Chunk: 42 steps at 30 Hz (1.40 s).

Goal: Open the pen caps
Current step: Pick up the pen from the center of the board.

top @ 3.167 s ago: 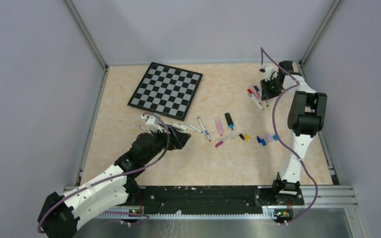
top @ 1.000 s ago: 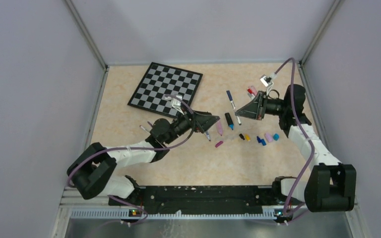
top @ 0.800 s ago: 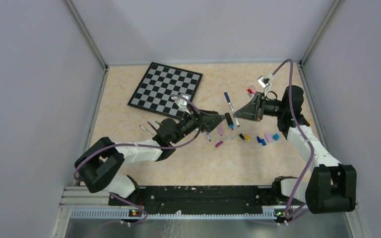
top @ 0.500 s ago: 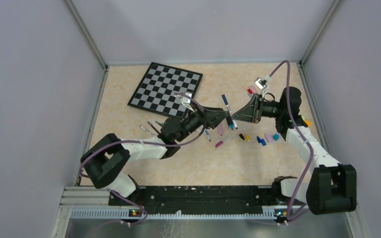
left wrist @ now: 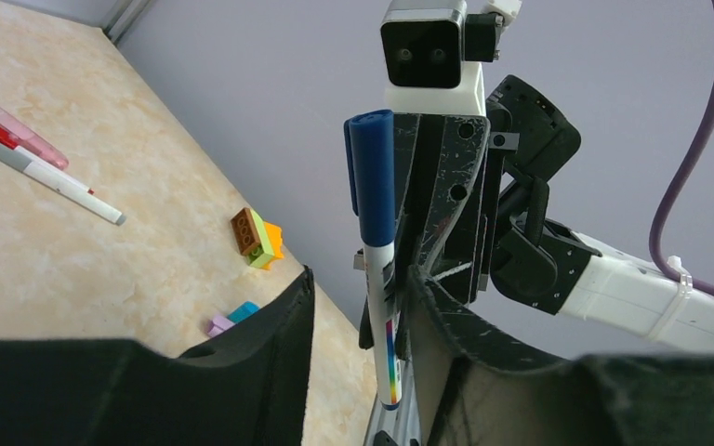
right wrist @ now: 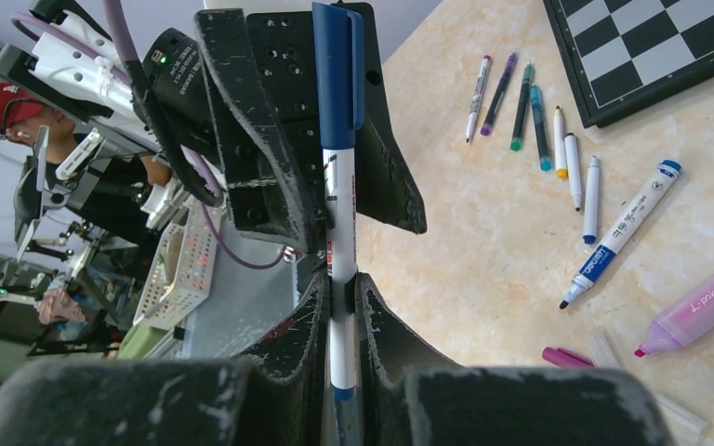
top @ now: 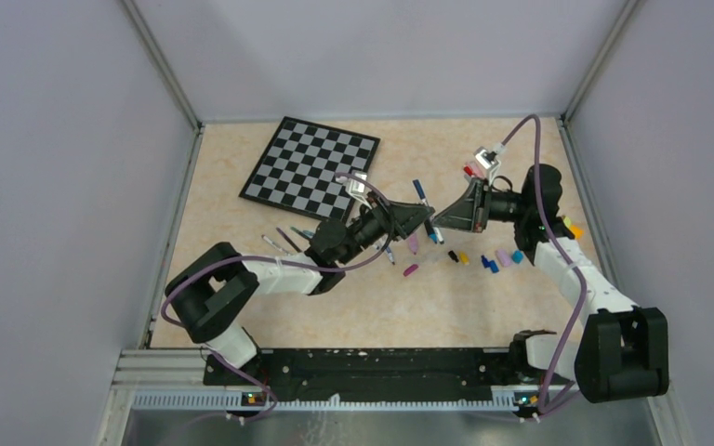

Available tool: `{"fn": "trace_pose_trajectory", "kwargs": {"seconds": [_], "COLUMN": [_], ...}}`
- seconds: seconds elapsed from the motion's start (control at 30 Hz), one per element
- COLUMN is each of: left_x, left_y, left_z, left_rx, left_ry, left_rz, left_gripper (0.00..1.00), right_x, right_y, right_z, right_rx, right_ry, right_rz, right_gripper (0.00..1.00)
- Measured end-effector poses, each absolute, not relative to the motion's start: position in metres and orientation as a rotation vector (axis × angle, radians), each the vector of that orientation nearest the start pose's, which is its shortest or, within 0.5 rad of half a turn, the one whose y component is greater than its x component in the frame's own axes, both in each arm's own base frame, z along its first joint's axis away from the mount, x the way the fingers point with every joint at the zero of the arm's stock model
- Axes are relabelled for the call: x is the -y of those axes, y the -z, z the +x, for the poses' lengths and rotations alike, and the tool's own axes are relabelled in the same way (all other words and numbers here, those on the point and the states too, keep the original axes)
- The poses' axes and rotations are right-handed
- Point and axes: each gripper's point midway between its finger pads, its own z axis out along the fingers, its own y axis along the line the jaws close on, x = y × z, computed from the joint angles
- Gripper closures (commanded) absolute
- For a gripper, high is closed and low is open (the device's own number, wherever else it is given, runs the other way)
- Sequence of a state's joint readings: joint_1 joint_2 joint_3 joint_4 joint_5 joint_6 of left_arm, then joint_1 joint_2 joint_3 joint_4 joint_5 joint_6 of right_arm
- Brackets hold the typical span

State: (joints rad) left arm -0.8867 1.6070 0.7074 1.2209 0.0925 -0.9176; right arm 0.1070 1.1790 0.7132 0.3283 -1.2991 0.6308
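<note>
My right gripper point(right wrist: 341, 283) is shut on the lower body of a white pen point(right wrist: 339, 214) whose blue cap point(right wrist: 337, 74) points away from it. In the top view the right gripper point(top: 442, 221) meets my left gripper point(top: 420, 216) above the table's middle. The left gripper point(left wrist: 361, 275) is open around the same pen point(left wrist: 383, 307). The pen's body runs close along the right finger point(left wrist: 437, 316), with a gap to the left finger point(left wrist: 274, 344). The blue cap point(left wrist: 373, 177) stands clear above the jaws. Loose caps point(top: 495, 261) lie on the table.
A chessboard point(top: 311, 168) lies at the back left. Several uncapped pens point(top: 288, 240) lie left of the grippers, with more pens point(top: 470, 171) at the back right. A pink highlighter point(right wrist: 697, 307) and a blue-tipped marker point(right wrist: 623, 232) lie below. A brick block point(left wrist: 258, 239) sits by the right wall.
My left gripper has moved right and up to the pen held by the right gripper, and its jaws have narrowed around it. The right gripper has moved far left, toward the front and well up off the table.
</note>
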Motion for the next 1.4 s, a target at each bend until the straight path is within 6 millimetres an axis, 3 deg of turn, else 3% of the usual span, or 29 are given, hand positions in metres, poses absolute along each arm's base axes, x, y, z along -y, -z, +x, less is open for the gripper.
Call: {"fn": "trace_pose_trajectory", "kwargs": {"seconds": [0.37,0.47,0.63,0.73,1.0,1.1,1.2,1.4], "left_x": [0.4,0.4,0.399,0.39,0.328,0.322,0.324,0.325], "left_y": [-0.281,-0.282,-0.278,-0.266,-0.254,-0.242,-0.213,-0.189], "left_z": [0.254,0.253,0.251,0.248,0.246,0.23,0.206,0.175], "left_rx": [-1.404,-1.401,-1.41,-1.439,-1.575,-1.677,-1.871,-2.118], "left_ry": [1.639,1.646,1.644,1.642,1.653,1.692,1.743,1.851], "left_rz": [0.082,0.089,0.096,0.108,0.183,0.276,0.39,0.542], "left_gripper": [1.0,1.0,1.0,1.0,1.0,1.0,1.0,1.0], "right_x": [-0.204,-0.204,-0.204,-0.202,-0.184,-0.175,-0.17,-0.172], "right_y": [-0.253,-0.253,-0.249,-0.239,-0.238,-0.229,-0.224,-0.24], "right_z": [0.237,0.237,0.235,0.229,0.213,0.204,0.197,0.205], "right_rx": [-1.793,-1.789,-1.788,-1.792,-1.617,-1.471,-1.341,-1.074], "right_ry": [-1.606,-1.601,-1.582,-1.519,-1.112,-0.94,-0.839,-0.708], "right_rz": [-0.597,-0.604,-0.628,-0.694,-1.119,-1.36,-1.539,-1.733], "right_gripper": [1.0,1.0,0.56,0.42,0.35,0.34,0.34,0.34]}}
